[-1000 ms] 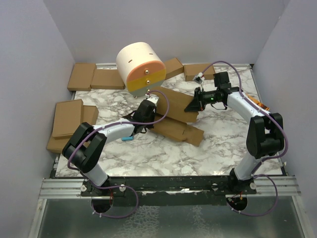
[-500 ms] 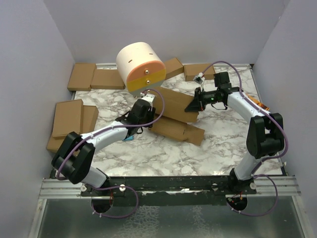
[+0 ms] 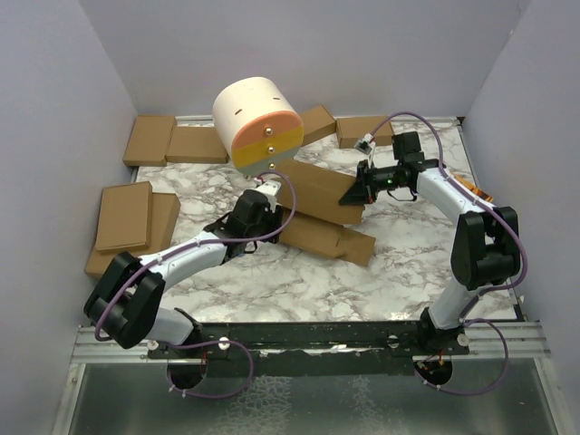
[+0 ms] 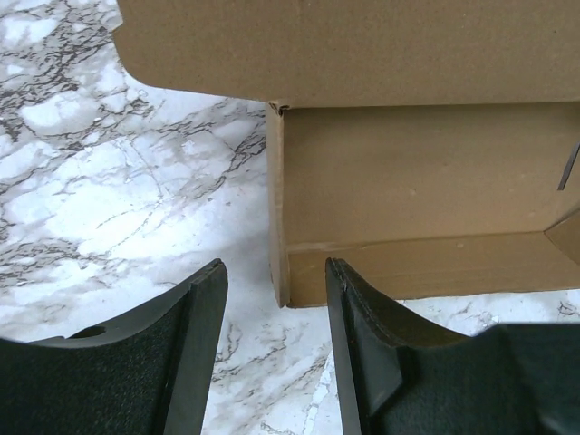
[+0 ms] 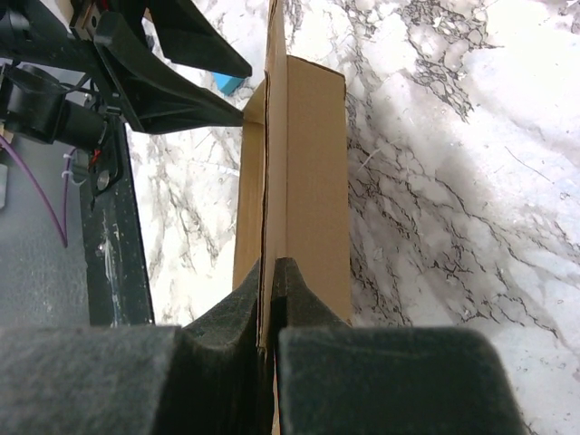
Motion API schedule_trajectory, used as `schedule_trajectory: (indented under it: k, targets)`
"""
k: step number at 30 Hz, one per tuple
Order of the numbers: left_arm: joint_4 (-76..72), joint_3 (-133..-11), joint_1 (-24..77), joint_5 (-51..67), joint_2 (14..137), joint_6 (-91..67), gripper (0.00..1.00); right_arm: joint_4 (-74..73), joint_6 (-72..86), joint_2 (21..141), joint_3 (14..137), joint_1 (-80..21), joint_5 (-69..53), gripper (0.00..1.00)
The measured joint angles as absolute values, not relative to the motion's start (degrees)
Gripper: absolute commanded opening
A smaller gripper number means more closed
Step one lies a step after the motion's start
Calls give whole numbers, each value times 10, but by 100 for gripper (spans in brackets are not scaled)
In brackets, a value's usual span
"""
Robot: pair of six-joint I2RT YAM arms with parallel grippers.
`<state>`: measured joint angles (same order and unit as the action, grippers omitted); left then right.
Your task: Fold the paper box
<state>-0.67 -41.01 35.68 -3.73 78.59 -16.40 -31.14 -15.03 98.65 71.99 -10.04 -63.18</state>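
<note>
The paper box (image 3: 319,237) is a brown cardboard sheet, partly folded, in the middle of the marble table. One panel stands up on edge (image 5: 313,181), and my right gripper (image 5: 272,263) is shut on its thin edge; in the top view this gripper (image 3: 350,195) is at the box's right end. My left gripper (image 3: 272,201) is at the box's left end. In the left wrist view it (image 4: 274,267) stands open, with a folded corner of the box (image 4: 408,181) just ahead of its fingertips and not pinched.
Ready-made brown boxes lie along the back (image 3: 198,143) (image 3: 362,130) and at the left (image 3: 125,216). A white and orange cylinder (image 3: 256,122) hangs over the back middle. An orange booklet (image 3: 478,188) lies at the right edge. A small blue piece (image 5: 229,84) lies by the left arm.
My left gripper has opened and drawn back a little toward the near left, off the box's left end. The right gripper has kept its pinch and has not moved.
</note>
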Motion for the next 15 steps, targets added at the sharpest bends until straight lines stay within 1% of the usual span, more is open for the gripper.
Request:
schedule_trajectory:
  k: [6,9,12,15]
  targets:
    - [-23,-407,356,-27,796,-170,49,-319,-160,987,720,-100,-635,1]
    - [-43,-396,354,-25,790,-172,50,-326,-172,987,720,-100,-642,1]
    - [-66,-364,351,-23,758,-173,61,-336,-190,987,720,-100,-654,2]
    - [-96,-326,347,-23,697,-175,72,-361,-220,987,728,-100,-664,1]
